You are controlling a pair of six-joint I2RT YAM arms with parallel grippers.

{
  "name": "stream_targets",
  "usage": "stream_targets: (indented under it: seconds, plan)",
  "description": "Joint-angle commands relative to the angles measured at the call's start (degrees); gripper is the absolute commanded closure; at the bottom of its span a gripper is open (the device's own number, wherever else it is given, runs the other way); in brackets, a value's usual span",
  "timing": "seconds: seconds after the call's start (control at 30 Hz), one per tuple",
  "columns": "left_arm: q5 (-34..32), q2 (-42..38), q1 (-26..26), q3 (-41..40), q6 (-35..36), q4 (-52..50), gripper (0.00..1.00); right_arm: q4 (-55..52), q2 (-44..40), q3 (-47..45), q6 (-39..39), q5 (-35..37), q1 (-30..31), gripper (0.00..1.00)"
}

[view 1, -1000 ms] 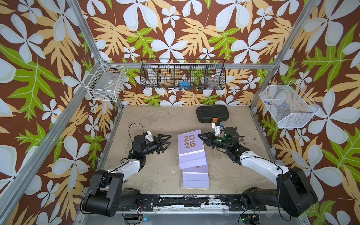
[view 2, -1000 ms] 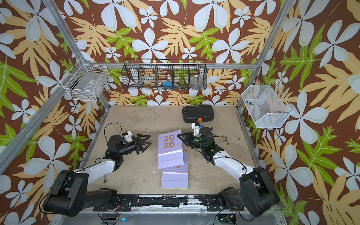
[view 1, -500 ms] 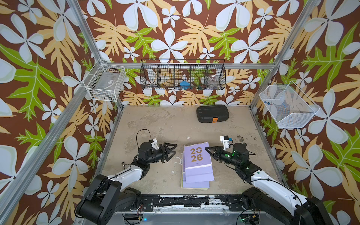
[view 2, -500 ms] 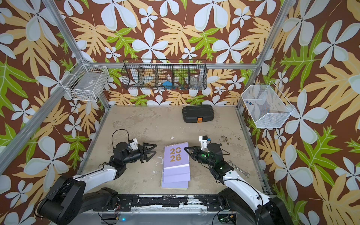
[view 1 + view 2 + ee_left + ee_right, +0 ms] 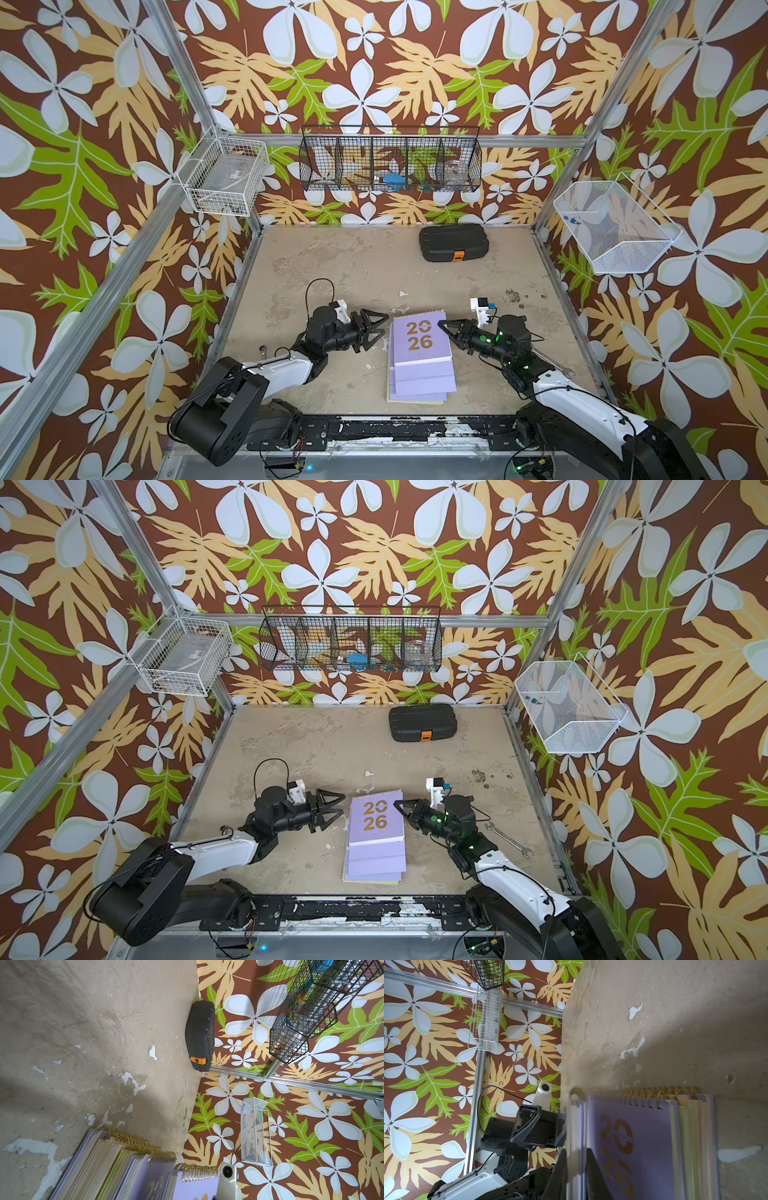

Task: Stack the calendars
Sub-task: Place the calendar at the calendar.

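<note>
**Surface and room.** The table (image 5: 332, 266) is a beige board, stained, with the coating chipped off in white patches. The walls carry brown wallpaper (image 5: 374, 83) with white flowers and green and tan leaves, and are framed by aluminium rails (image 5: 395, 139).

**Writing.** The only legible text is "2026" in gold, set as "20" over "26", on the top calendar (image 5: 419, 338). A line of smaller print beneath it is too small to read.

**Count.**
- Two arms.
- Three wall baskets: a white wire basket (image 5: 224, 178), a black wire basket (image 5: 316, 166) and a white mesh basket (image 5: 623, 253).
- One black case (image 5: 453, 243) with an orange latch (image 5: 458, 254), at the back of the table.
- One spanner (image 5: 509, 839), beside the right arm.

**Calendars.** The stack of calendars (image 5: 419, 382) lies at the front middle of the table, between the arms.
- Two lilac calendars can be counted in both top views.
- The left wrist view adds pale pink and lime green edges (image 5: 116, 1167).
- The total cannot be fixed with certainty.

**Grippers.**
- The right gripper (image 5: 440, 322) is clamped on the right edge of the top calendar. It holds that calendar over the stack, offset towards the back. Contact with the cover below cannot be determined.
- The left gripper (image 5: 385, 325) stands partly spread just beside the stack's left edge and holds nothing.
</note>
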Motion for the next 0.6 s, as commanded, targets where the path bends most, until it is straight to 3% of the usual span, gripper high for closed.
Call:
stream_targets:
  seconds: [0.0,0.57]
  plan:
    - [-0.39,1.05,-0.5,0.56,-0.34,3.29,0.36,6.42,0.65,-0.26,1.83,0.15,0.8,0.87]
    - [-1.07,2.48,-0.97,-0.38,-0.09,3.77,0.36,10.48,3.39,-2.45,2.53,2.35,1.52,0.87]
